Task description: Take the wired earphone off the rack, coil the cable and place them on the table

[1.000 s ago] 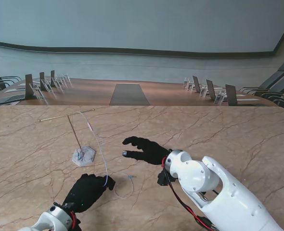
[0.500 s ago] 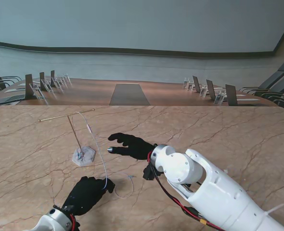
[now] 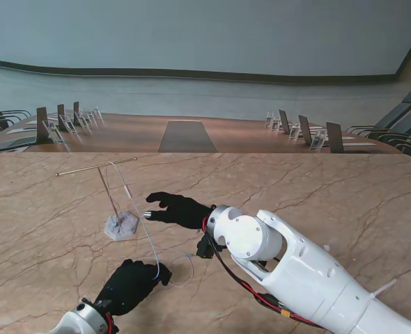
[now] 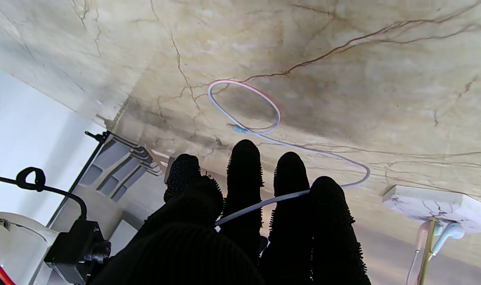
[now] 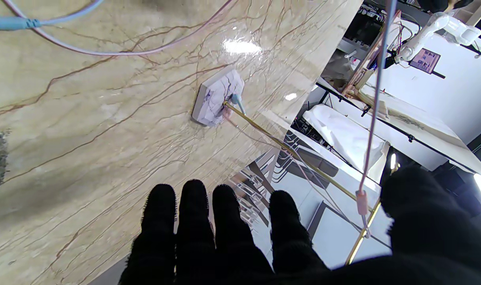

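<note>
- Nearest to me, at about 7 o'clock on the marble table [image 3: 345, 188], the left hand [image 3: 130, 284] in a black glove lies low over the surface. Its fingers [image 4: 244, 174] are curled together, and the pale cable [image 3: 148, 240] runs across them and under the thumb, so it appears pinched there.
- Just beyond that hand, toward 6 o'clock, a slack loop of cable [image 4: 244, 107] lies flat on the table, ending in the small plug [image 4: 236, 128].
- Farther out, near the table's centre, the right hand [image 3: 176, 209] is spread open and holds nothing. Its fingertips [image 3: 148, 215] point toward 9 o'clock, just beside the hanging cable.
- In the right wrist view the cable drops between thumb and fingers, with a small inline piece [image 5: 361, 196] on it. No finger touches it, as far as I can tell.
- At about 10 o'clock stands the rack [image 3: 111, 189], a thin gold T on a pale stone base [image 3: 121, 225]. The earbuds [image 4: 442, 233] rest at its foot.
- To do this step well, I judge the right hand should close gently on the hanging cable while the left keeps its pinch. The light rack could tip if pulled sideways.
</note>
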### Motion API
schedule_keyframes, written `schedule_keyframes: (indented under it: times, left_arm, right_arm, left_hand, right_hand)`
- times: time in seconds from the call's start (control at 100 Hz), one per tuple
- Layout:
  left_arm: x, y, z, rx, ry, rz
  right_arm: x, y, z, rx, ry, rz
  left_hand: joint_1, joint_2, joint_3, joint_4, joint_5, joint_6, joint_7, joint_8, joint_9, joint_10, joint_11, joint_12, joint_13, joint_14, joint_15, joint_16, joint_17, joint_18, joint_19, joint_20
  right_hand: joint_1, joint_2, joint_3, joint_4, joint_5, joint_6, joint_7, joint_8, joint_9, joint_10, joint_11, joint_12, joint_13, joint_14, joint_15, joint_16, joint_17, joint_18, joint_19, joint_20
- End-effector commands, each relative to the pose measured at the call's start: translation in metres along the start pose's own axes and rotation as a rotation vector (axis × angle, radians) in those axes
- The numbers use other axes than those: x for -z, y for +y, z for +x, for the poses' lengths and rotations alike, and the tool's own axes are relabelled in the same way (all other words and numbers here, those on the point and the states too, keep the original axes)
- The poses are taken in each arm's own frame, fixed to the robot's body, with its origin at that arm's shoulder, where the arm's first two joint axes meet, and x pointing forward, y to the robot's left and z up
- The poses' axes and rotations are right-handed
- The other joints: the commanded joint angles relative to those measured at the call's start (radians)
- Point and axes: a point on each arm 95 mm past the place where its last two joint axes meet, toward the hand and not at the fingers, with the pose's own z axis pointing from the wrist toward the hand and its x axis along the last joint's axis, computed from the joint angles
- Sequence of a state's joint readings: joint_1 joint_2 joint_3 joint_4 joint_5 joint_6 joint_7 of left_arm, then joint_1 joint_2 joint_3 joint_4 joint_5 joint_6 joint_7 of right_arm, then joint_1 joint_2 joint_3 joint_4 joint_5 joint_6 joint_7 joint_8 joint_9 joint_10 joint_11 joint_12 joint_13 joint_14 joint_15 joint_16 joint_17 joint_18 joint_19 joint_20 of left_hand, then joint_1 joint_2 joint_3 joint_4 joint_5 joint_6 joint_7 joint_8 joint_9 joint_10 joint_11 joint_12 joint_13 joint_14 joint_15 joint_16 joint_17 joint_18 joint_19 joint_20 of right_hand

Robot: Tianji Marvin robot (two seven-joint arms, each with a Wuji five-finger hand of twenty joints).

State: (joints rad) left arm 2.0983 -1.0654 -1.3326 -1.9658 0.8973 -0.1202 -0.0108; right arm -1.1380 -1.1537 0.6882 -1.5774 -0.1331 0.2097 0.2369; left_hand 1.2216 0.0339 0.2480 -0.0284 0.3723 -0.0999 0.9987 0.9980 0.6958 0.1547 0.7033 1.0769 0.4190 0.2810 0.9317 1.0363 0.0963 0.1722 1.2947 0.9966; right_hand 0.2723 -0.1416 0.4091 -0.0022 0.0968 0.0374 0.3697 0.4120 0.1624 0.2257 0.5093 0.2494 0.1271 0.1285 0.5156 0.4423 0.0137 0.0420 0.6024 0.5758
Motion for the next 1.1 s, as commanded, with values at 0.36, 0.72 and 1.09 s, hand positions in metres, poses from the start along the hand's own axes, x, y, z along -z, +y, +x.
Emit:
schedule_keyframes:
  times: [0.36, 0.72, 1.09]
  left_arm:
    - [-0.002, 0.006, 0.010, 0.007, 0.013, -0.048]
    - [-0.004, 0.008, 0.012, 0.005, 0.021, -0.074]
    - [-0.008, 0.008, 0.014, 0.001, 0.026, -0.099]
  right_arm:
    - [-0.022, -0.003, 0.013, -0.018, 0.041, 0.028]
    - [-0.031, 0.002, 0.025, 0.020, 0.084, 0.039]
    - [-0.039, 0.007, 0.032, 0.004, 0.113, 0.011]
  left_hand:
    - [0.069, 0.002, -0.024, -0.035, -0.006, 0.013, 0.103, 0.009, -0.014, 0.003, -0.007, 0.018, -0.016, -0.002, 0.001, -0.010, -0.022, -0.030, -0.006, -0.018]
    - [0.069, -0.001, -0.028, -0.037, -0.008, 0.013, 0.101, 0.007, -0.016, 0.002, -0.008, 0.019, -0.019, -0.005, -0.002, -0.012, -0.028, -0.027, -0.013, -0.031]
    - [0.069, -0.003, -0.026, -0.037, -0.005, 0.015, 0.098, 0.003, -0.015, 0.002, -0.011, 0.023, -0.018, -0.004, -0.003, -0.014, -0.031, -0.023, -0.017, -0.047]
  right_hand:
    - [-0.008, -0.036, 0.007, -0.033, -0.018, -0.039, -0.060, 0.051, 0.006, -0.020, -0.043, -0.009, -0.018, -0.034, -0.031, -0.010, -0.029, -0.003, -0.008, -0.007]
    - [0.040, -0.041, 0.008, -0.026, -0.017, -0.046, -0.082, 0.071, 0.009, -0.029, -0.043, -0.007, -0.015, -0.043, -0.042, -0.012, -0.018, -0.001, -0.026, -0.002]
    - [0.193, -0.010, -0.074, -0.018, -0.010, -0.110, 0.136, 0.147, 0.006, -0.031, 0.079, 0.040, 0.027, -0.039, -0.009, -0.006, 0.009, 0.007, -0.031, 0.025]
